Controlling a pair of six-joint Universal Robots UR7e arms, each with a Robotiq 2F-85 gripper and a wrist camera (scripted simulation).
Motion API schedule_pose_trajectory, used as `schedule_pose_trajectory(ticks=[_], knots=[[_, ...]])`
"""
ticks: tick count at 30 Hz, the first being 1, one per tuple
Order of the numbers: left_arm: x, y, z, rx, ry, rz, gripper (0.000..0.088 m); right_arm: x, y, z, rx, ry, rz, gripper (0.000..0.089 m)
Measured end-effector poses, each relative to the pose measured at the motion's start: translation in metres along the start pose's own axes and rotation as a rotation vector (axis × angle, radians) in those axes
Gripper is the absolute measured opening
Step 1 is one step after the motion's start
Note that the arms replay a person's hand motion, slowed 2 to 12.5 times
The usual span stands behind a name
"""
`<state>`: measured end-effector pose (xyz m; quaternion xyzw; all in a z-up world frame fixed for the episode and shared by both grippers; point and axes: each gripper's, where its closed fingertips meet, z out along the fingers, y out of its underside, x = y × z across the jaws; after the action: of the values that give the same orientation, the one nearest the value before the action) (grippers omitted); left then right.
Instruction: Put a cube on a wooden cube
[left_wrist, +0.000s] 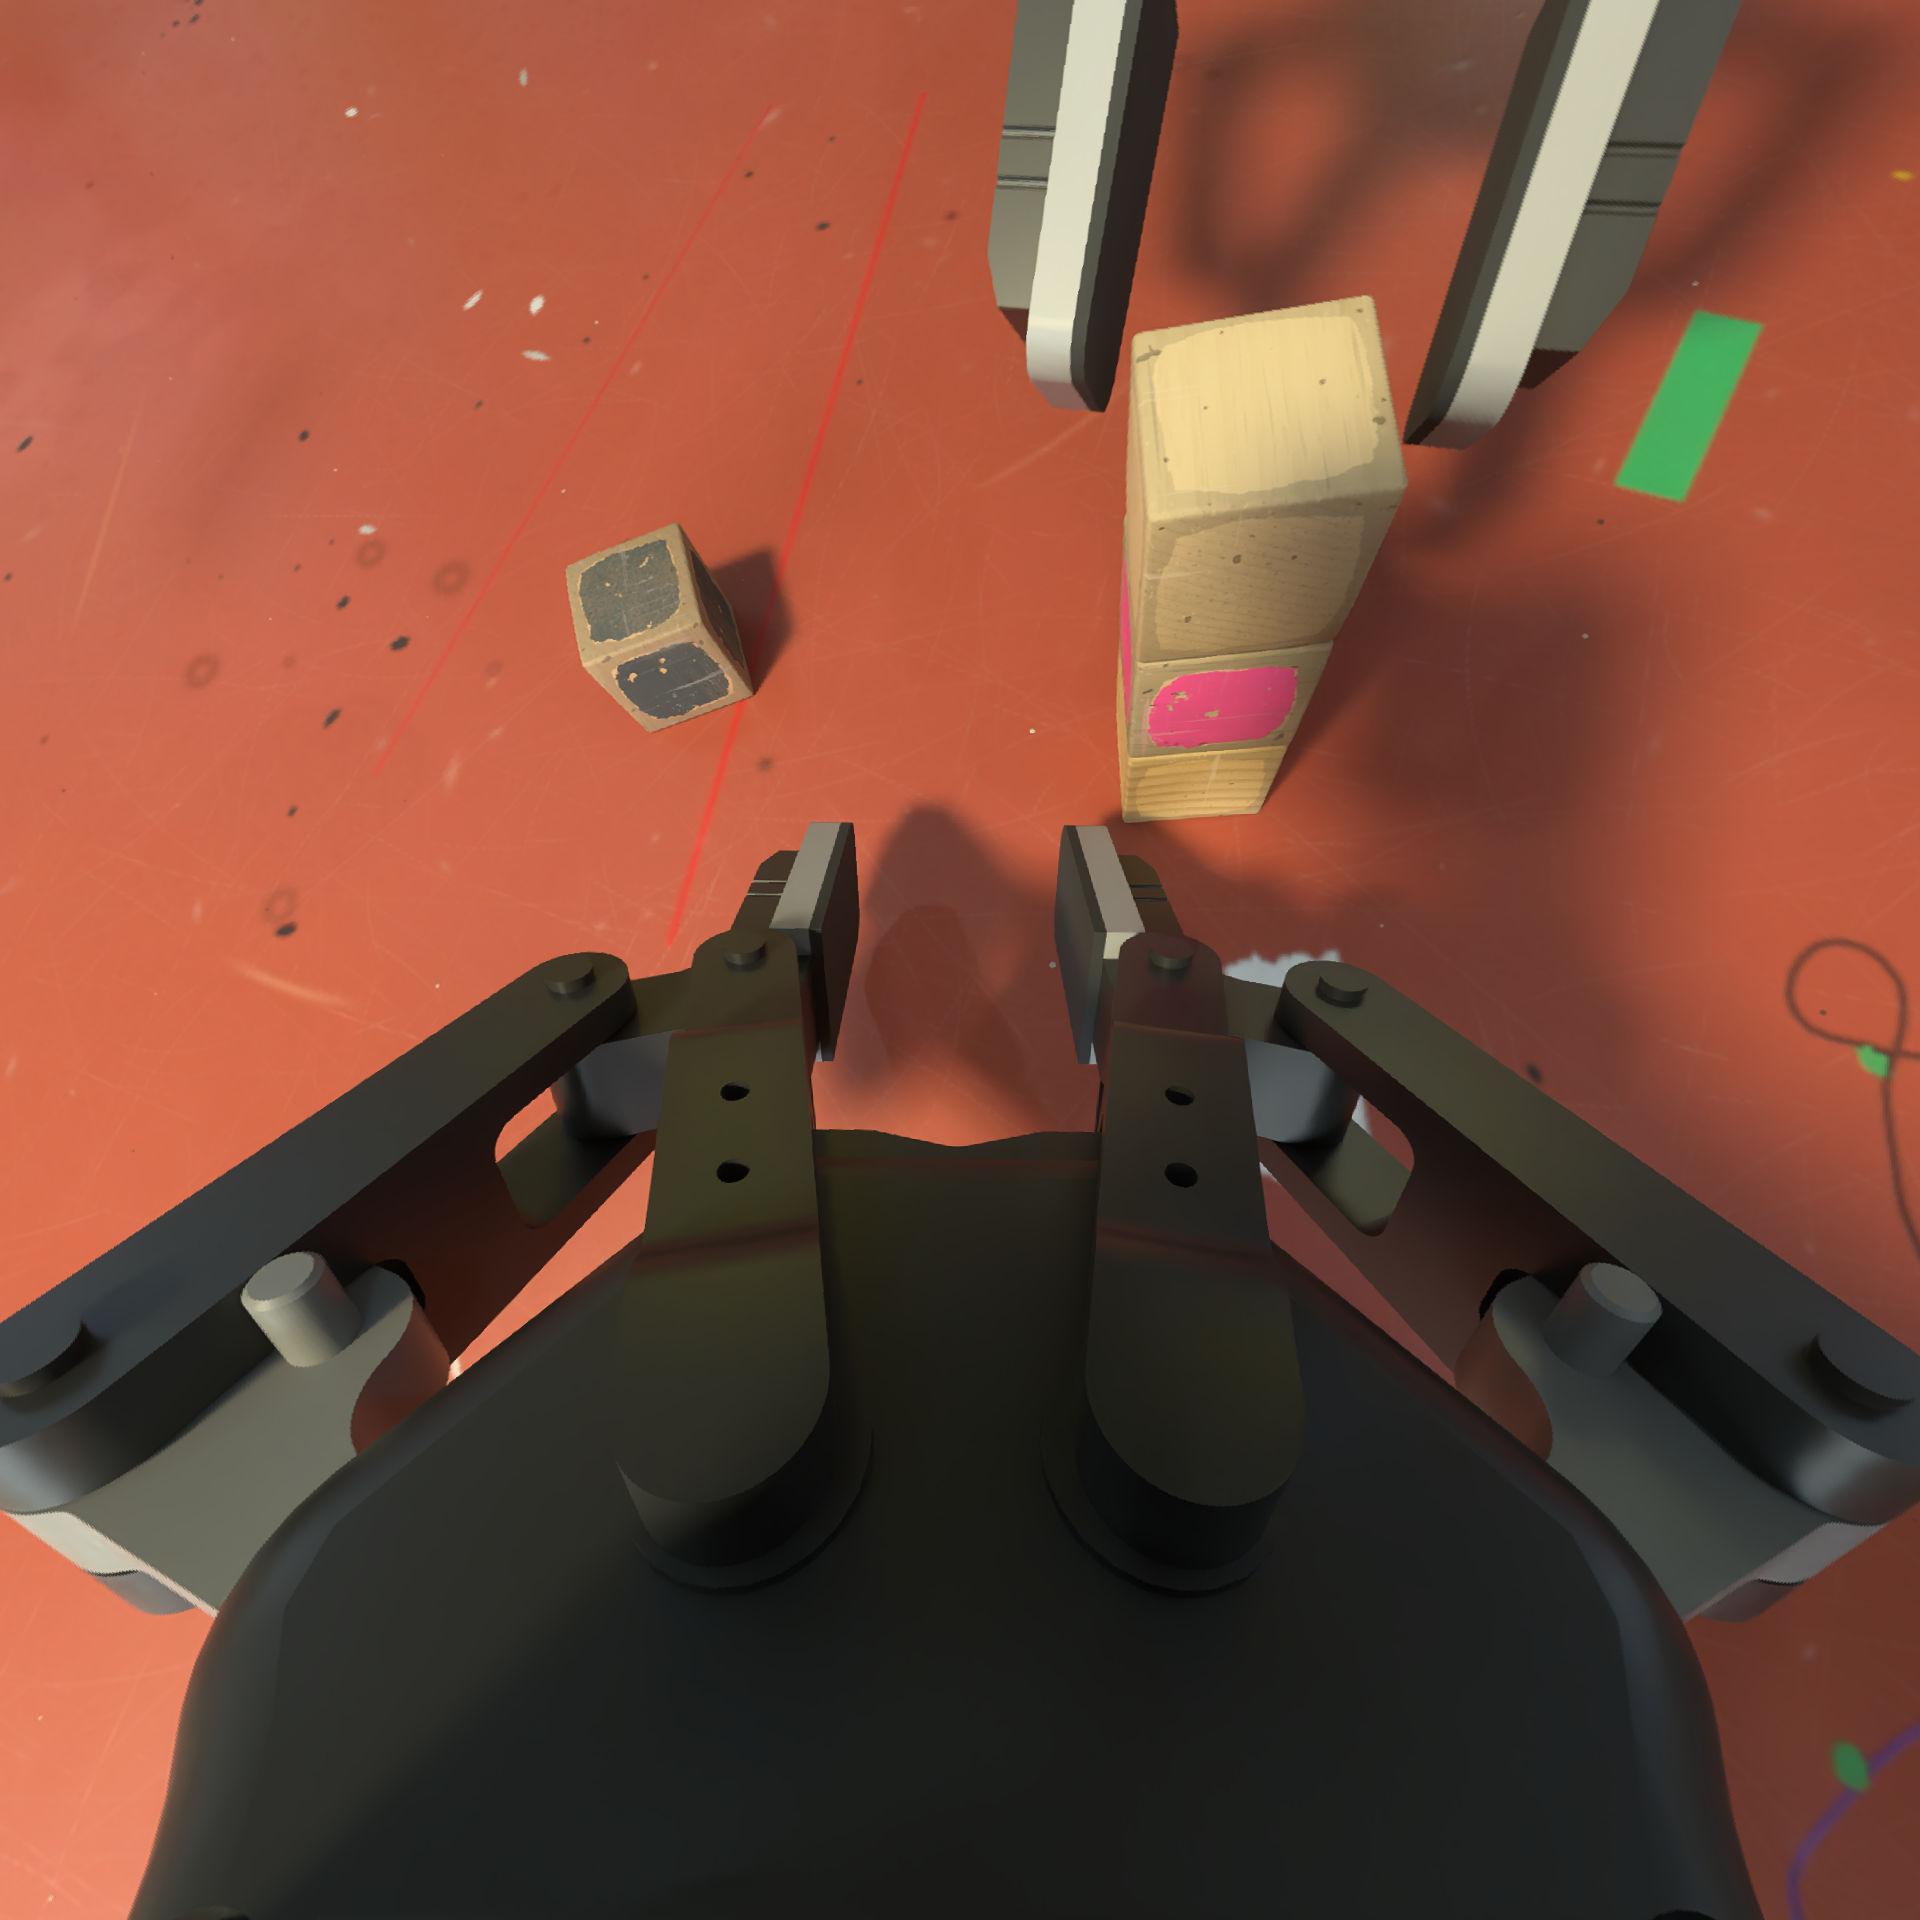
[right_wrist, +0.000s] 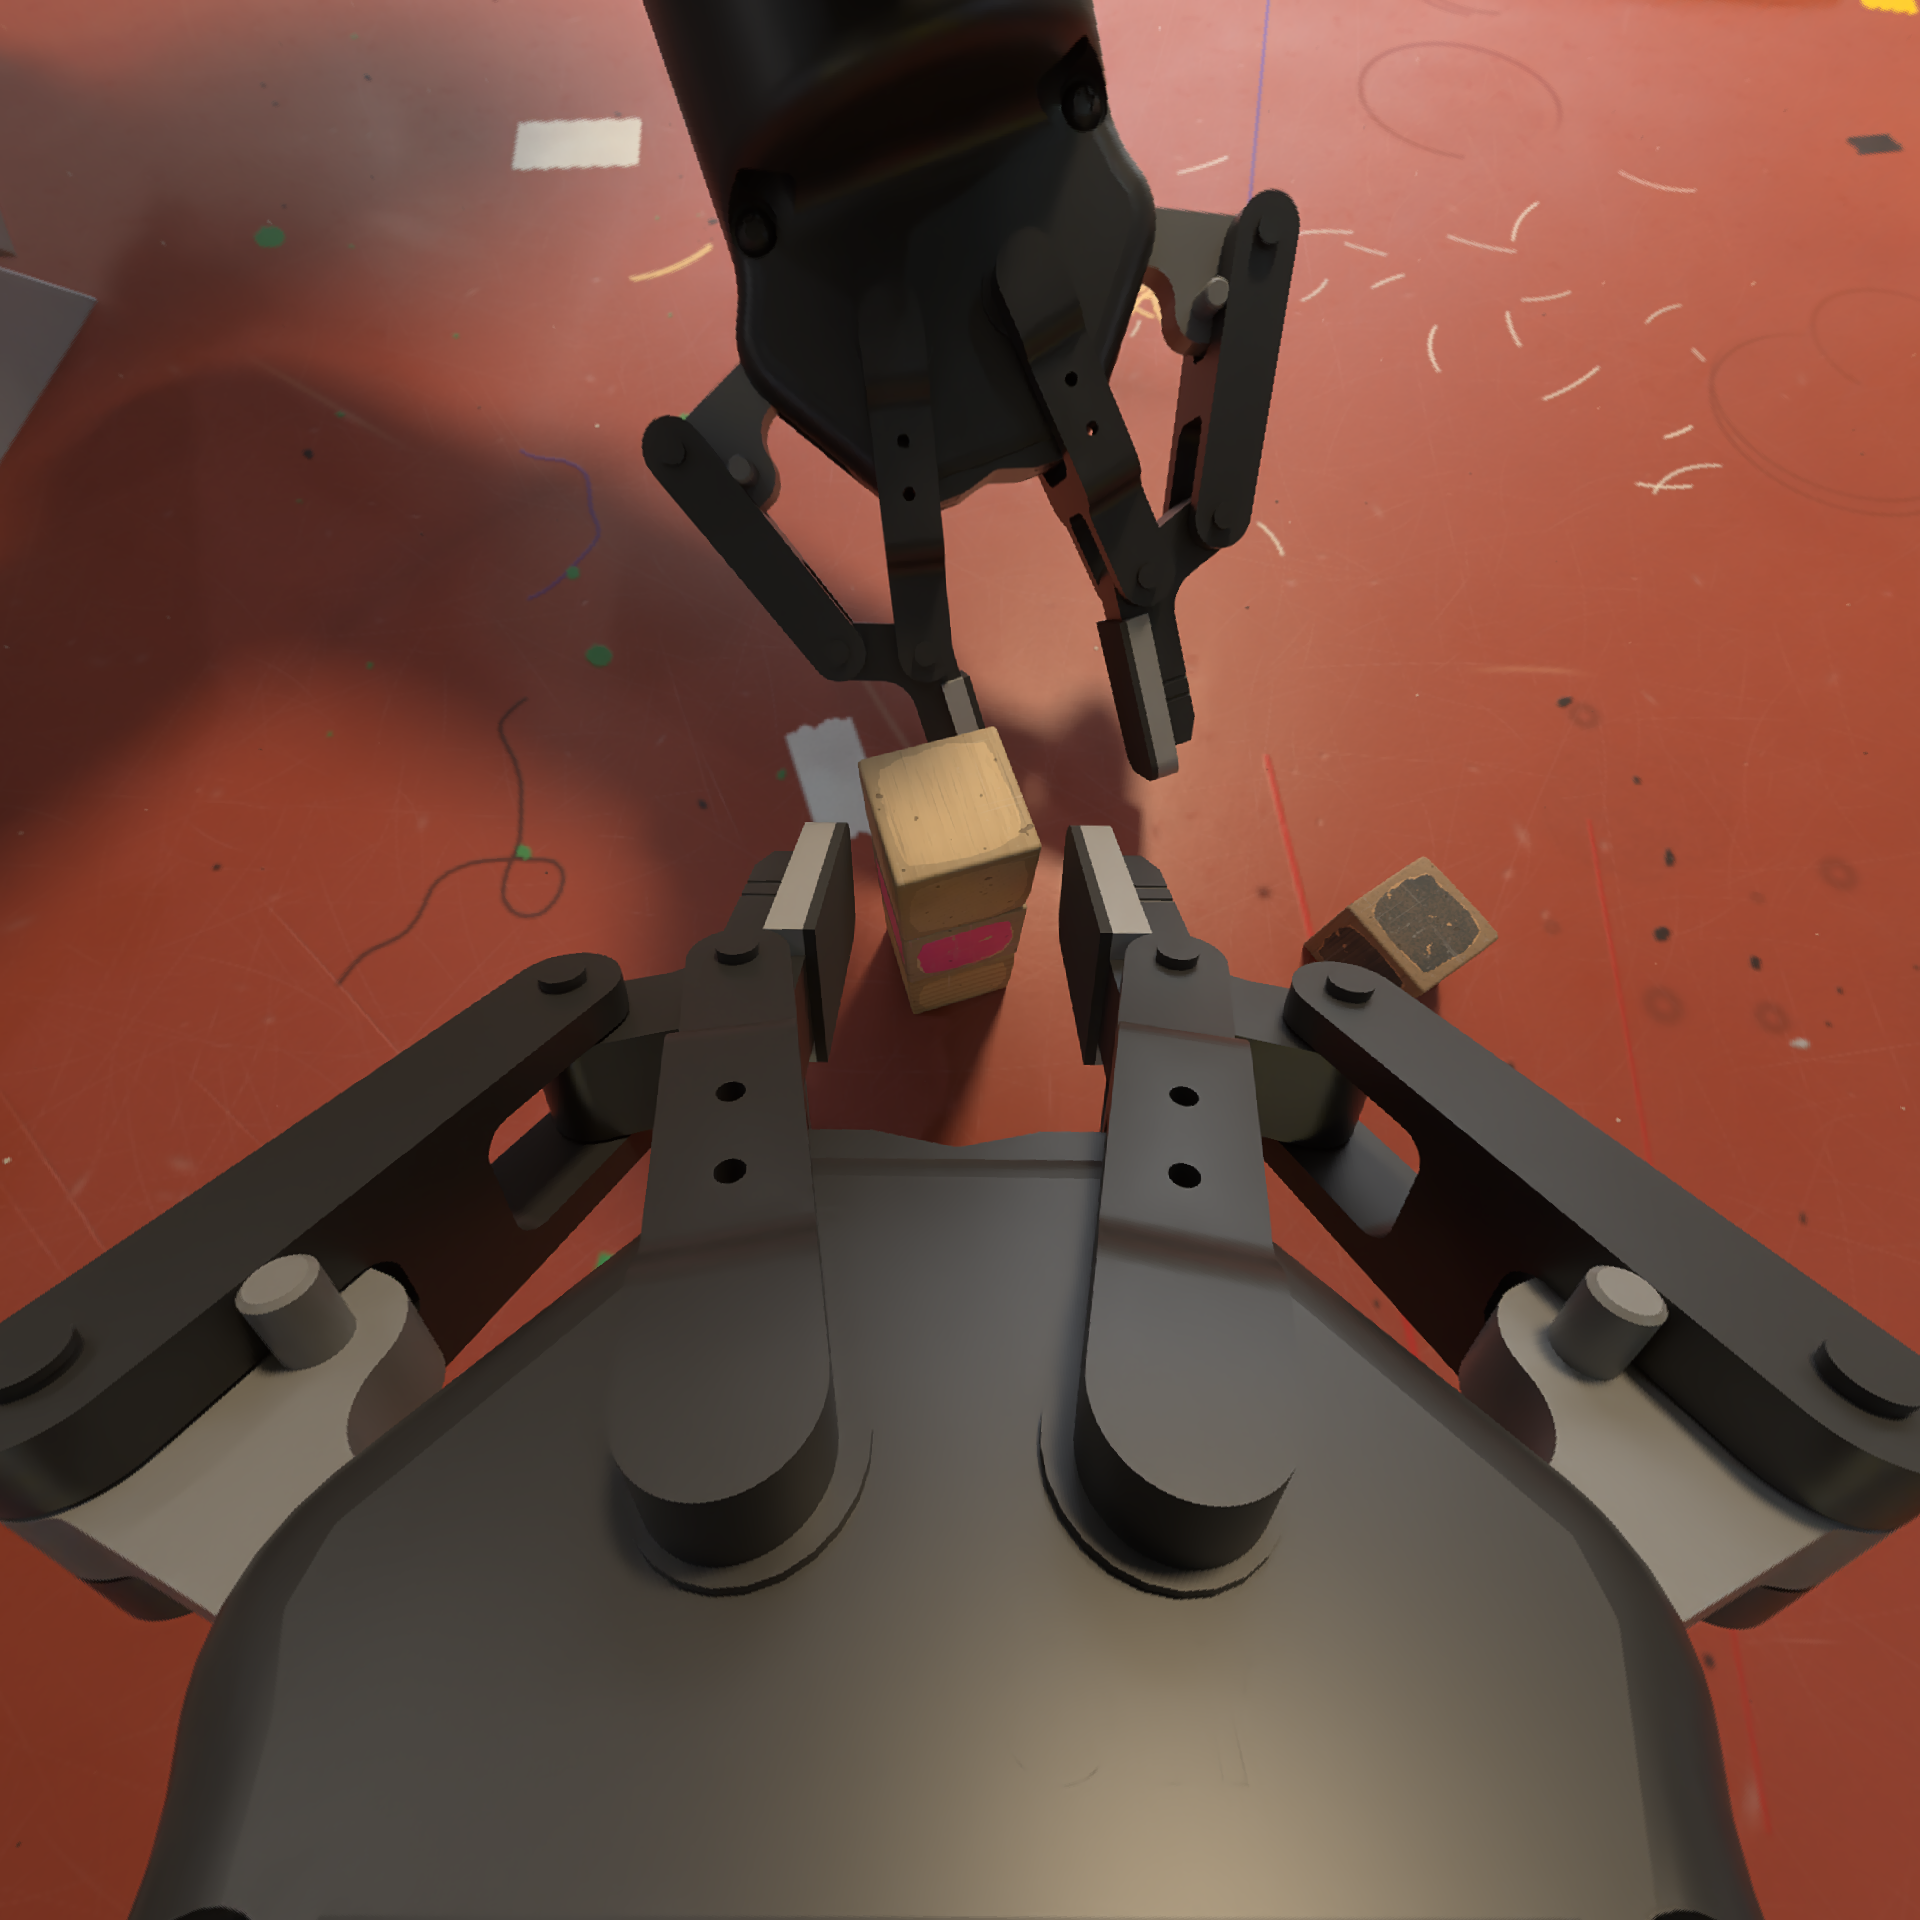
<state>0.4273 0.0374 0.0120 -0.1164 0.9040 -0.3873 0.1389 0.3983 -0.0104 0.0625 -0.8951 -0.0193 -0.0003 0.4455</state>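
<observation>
Right gripper (right_wrist: 956, 914) sits above the stack, jaws open at a moderate gap with nothing between the pads; the pale top cube (right_wrist: 951, 821) lies just ahead, framed by the two fingers but apparently below them and untouched. It rests squarely on the pink-patched cube (right_wrist: 961, 951), which sits on a plain wooden cube (right_wrist: 961, 992) (so the placing looks done, release clearance likely explains the gap). Left gripper (left_wrist: 956, 914) hangs just beside the stack, also open and empty. Black-faced cube (right_wrist: 1403, 925) lies loose, off to the right gripper's right on the red table (right_wrist: 312, 935). Bottom cube mostly hidden; the stack's far side is unseen, so contact alignment is hard to confirm.
</observation>
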Motion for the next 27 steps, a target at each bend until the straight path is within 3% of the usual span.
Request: schedule_pose_trajectory(ticks=[13, 20, 27], knots=[[-0.036, 0.005, 0.006, -0.035, -0.110, -0.222, 0.0486, 0.015, -0.019, -0.030, 0.206, 0.017, 0.071, 0.0373], [-0.036, -0.005, 0.017, -0.024, -0.078, -0.240, 0.0515, 0.029, -0.023, -0.047, 0.317, 0.043, 0.134, 0.0371], [-0.040, -0.017, 0.032, -0.027, -0.087, -0.245, 0.0516, 0.042, -0.018, -0.054, 0.354, 0.067, 0.191, 0.0365]])
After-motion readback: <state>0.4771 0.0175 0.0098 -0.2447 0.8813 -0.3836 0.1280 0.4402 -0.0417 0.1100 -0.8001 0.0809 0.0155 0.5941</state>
